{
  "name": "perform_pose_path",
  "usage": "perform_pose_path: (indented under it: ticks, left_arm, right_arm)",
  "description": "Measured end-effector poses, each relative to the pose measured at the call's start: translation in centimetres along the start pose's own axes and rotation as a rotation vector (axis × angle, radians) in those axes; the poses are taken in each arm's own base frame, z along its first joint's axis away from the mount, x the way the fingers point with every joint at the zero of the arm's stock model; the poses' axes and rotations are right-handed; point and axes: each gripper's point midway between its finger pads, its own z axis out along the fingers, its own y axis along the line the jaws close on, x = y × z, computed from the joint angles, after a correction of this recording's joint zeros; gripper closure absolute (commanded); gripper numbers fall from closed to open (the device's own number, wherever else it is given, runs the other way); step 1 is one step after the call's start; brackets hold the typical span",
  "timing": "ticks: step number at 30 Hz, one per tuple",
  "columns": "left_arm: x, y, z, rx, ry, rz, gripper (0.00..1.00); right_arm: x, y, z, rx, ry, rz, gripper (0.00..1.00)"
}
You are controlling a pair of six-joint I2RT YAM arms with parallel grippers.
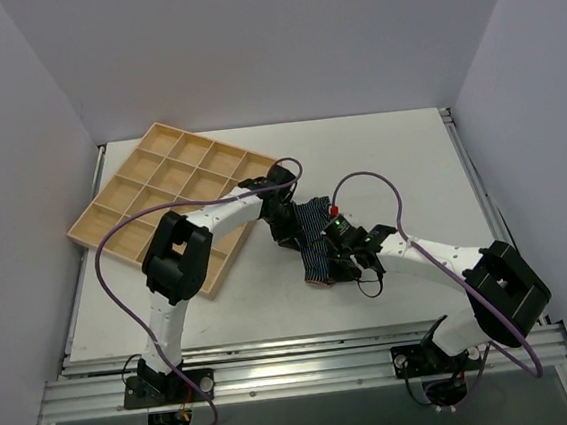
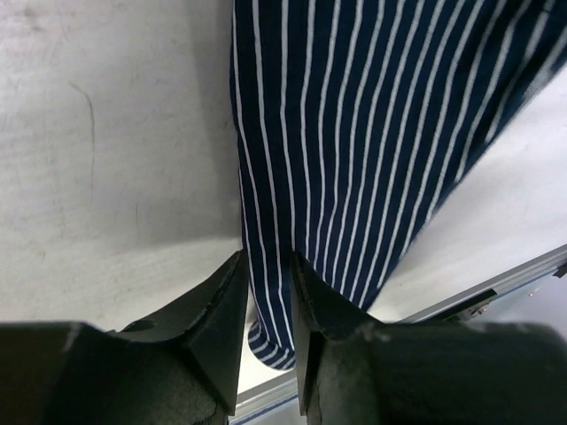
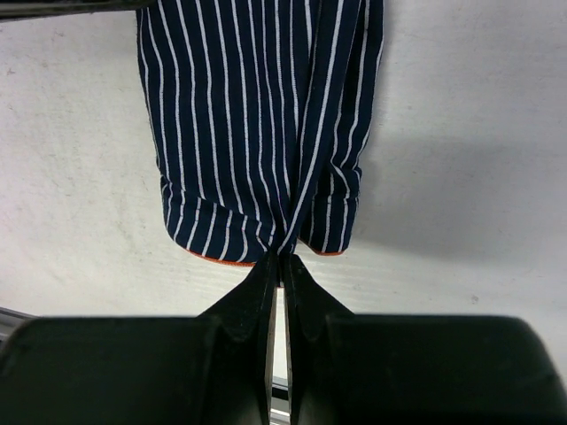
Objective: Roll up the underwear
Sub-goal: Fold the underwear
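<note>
Long axis of underwear (image 1: 315, 245) runs about 12 to 6 o'clock between the arms. Left gripper (image 2: 268, 266) pinches cloth midway along the left edge, jaws narrowly apart. Right gripper (image 3: 281, 261) is clamped tight on the orange-edged end near 5.

Tray (image 1: 115, 178) is sitting on the far-left part of the table (image 1: 399, 161), one corner reaching toward the middle, with the left arm crossing above its near-right edge. The underwear (image 1: 316, 239) is lying near the table's middle, just right of the tray and apart from it, running far to near. Left end effector (image 1: 286, 217) is sitting at the garment's left side, cloth passing between its fingers (image 2: 221, 310). Right end effector (image 1: 342, 249) is sitting at the near-right side, tips meeting the hem.
</note>
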Motion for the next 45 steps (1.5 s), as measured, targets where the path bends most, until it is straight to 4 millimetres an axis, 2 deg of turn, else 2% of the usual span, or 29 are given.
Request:
perform_pose_path:
  ticks: [3,6,7,8,13,20,23,26,27,30,33,36,40,45]
  left_arm:
    - [0.0,0.2,0.8,0.001,0.008,-0.002,0.68]
    - [0.0,0.2,1.2,0.003,0.014,-0.005,0.81]
    - [0.0,0.2,1.3,0.005,0.016,-0.006,0.92]
    - [0.0,0.2,1.5,0.005,0.019,-0.009,0.97]
    - [0.2,0.3,1.9,0.006,0.033,-0.006,0.98]
    - [0.1,0.4,1.9,0.006,0.030,0.009,0.98]
    - [0.1,0.4,1.8,0.007,0.030,0.024,0.98]
    - [0.1,0.4,1.9,0.008,0.031,0.032,0.94]
    - [0.0,0.3,1.8,0.009,0.030,0.033,0.91]
    - [-0.1,0.2,1.8,0.012,0.028,0.035,0.91]
    - [-0.2,0.1,1.8,0.014,0.025,0.035,0.90]
    - [-0.4,0.1,1.7,0.018,0.024,0.032,0.83]
    - [-0.7,0.3,1.6,0.018,0.020,0.023,0.65]
    - [-1.1,0.4,1.4,0.018,0.013,0.007,0.60]
  right_arm:
    - [0.0,-0.2,0.0,0.006,-0.001,-0.013,1.00]
    - [0.0,-0.3,0.0,0.012,-0.004,-0.027,1.00]
    - [0.0,-0.4,0.0,0.014,-0.004,-0.031,1.00]
    - [0.0,-0.4,0.0,0.015,-0.004,-0.033,1.00]
    - [-0.1,-0.8,-0.2,0.035,-0.003,-0.056,1.00]
    - [-1.3,-1.8,-0.9,0.107,-0.035,-0.086,1.00]
    - [-1.7,-2.3,-1.0,0.133,-0.045,-0.097,0.88]
    - [-2.3,-2.6,-0.9,0.155,-0.053,-0.106,0.82]
    - [-2.5,-2.7,-0.7,0.165,-0.052,-0.109,0.76]
    - [-2.5,-3.5,0.1,0.198,-0.036,-0.117,0.65]
    - [-2.5,-4.2,0.8,0.219,-0.019,-0.125,0.64]
    - [-3.0,-4.3,1.1,0.209,-0.025,-0.122,0.62]
    - [-3.5,-4.2,1.5,0.175,-0.031,-0.107,0.63]
    - [-3.3,-3.8,1.9,0.123,-0.021,-0.094,0.66]
